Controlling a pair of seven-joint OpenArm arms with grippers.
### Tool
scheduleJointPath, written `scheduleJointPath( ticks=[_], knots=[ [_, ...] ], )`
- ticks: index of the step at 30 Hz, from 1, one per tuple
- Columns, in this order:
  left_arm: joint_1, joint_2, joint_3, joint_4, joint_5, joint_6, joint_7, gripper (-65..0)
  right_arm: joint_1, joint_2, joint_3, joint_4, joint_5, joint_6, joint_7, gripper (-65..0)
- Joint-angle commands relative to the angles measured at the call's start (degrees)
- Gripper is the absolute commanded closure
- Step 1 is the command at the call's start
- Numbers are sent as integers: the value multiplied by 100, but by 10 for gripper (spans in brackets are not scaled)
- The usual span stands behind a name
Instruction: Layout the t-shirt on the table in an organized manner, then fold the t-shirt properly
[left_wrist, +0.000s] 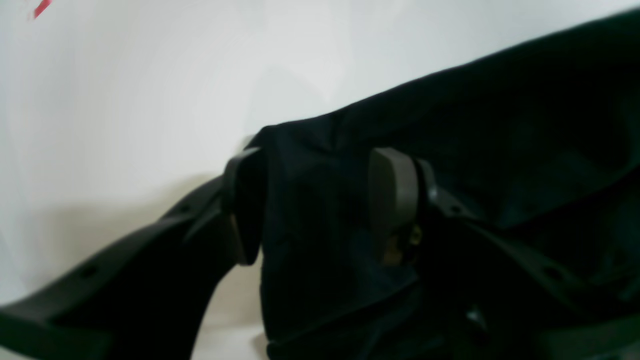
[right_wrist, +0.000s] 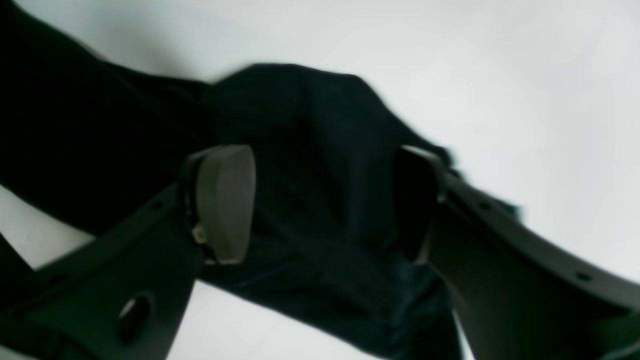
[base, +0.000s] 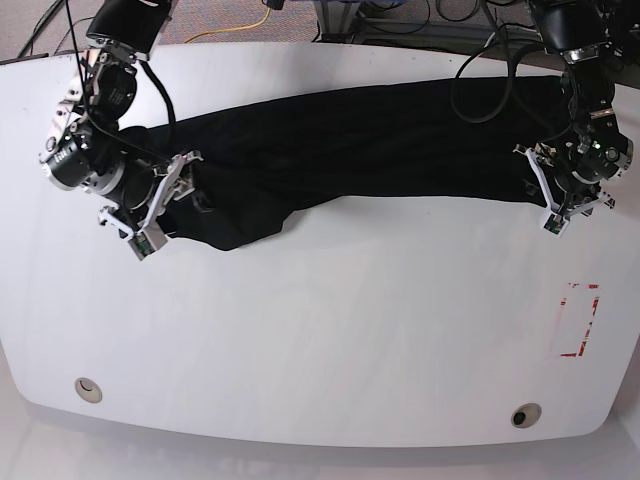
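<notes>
Now the t-shirt (base: 370, 140) lies stretched across the table (base: 320, 340).
Left gripper (left_wrist: 320, 205) stands half open and right gripper (right_wrist: 320, 200) wide, black cloth below the pads, not pinched.

Open right claw (right_wrist: 325, 202) high above black t-shirt (right_wrist: 320, 125)

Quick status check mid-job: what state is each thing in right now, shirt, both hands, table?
T-shirt: stretched in a long band across the table's far half, bunched, not folded.
Left hand: pads apart, cloth below them.
Right hand: pads apart, cloth below them.
Table: near half bare.
</notes>
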Motion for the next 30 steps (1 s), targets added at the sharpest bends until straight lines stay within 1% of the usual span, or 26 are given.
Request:
scheduleJointPath(
  ticks=[1,4,9,12,15,18,23,25,30],
  knots=[
    [-78,-76,-50,114,-33,32,-54,-311,60,-131,-107,92,-342,8,71,-411],
    [-87,-76,-50,105,-33,32,-54,-312,60,-245,-379,83,-693,8,221,-414],
    [-87,-76,-59,88,-51,32,-54,-324,51,-271,-704,-242,-1027,8,414,-411],
    [-87,-76,-76,88,-51,32,-54,-367,16,-271,-801,-611,-1036,8,704,-411],
    [-87,-76,-217,88,-51,32,-63,-381,7,-271,-801,-902,-1054,8,862,-409],
    [-95,-67,-357,88,-51,32,-63,-381,7,-245,-801,-1095,-1054,8,889,-409],
    [-157,-76,-401,114,-60,32,-63,-381,-28,-227,-775,-1332,-1071,8,924,-409],
    [-157,-76,-454,141,-69,32,-54,-381,-80,-227,-775,-1411,-1071,8,1038,-409],
    [-16,-76,-674,659,-60,32,-28,-379,-116,-227,-784,-1526,-1080,8,1144,-409]
  ],
)
